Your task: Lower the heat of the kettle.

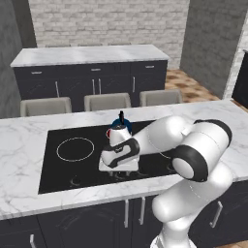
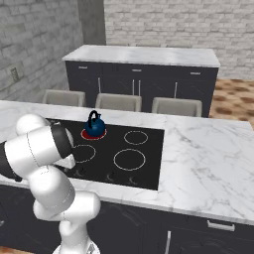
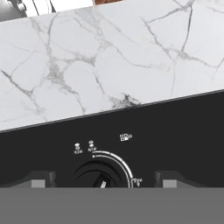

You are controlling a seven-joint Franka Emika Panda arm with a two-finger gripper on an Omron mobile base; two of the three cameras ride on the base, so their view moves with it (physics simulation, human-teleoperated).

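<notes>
Simulated kitchen with grey brick walls and a white veined marble island counter [image 2: 198,154] carrying a flat black glass cooktop [image 2: 144,166] marked with thin white burner rings. Behind the island, three pale stool backs [image 2: 119,102], then a second marble-topped run of dark cabinets [image 2: 144,79]. Squat, round, dark-blue kettle [image 2: 95,128] standing upright on the rear-middle burner, which glows red [image 2: 88,135] beneath it; thin black looped handle rising straight up on top, so long axis vertical; spout direction not clear at this size. In the left base view, kettle [image 1: 120,125] partly hidden just behind the white arm's wrist. Gripper [image 3: 103,181] lowered at the cooktop's front edge, facing down onto a round black knob [image 3: 101,178] ringed by a white arc with small printed icons beside it; two dark fingertips [image 3: 40,179] set wide apart, one either side of the knob, not visibly touching it. Other burner rings bare, with open glass to the right of the kettle and broad marble on both sides of the cooktop. Narrow marble strip between cooktop and the island's front edge, dark drawers with metal handles below.
</notes>
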